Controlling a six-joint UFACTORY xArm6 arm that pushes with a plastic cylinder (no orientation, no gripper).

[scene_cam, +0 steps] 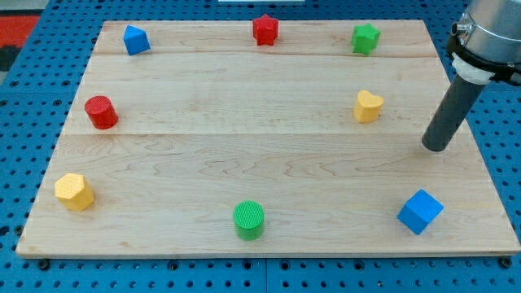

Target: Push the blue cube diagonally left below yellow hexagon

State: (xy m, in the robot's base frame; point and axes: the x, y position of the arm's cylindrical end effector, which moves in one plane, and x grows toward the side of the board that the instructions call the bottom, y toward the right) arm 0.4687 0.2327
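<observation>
yellow hexagon sat lower left of frame on the bench | blue cube lay lower right, well apart from it | my tip stood right of centre, above the cube, not touching | jaws: none on this rod

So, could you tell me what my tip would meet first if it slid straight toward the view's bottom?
Probably the blue cube. My tip sits above it in the view, slightly right, so it may only clip the cube's right corner.
</observation>
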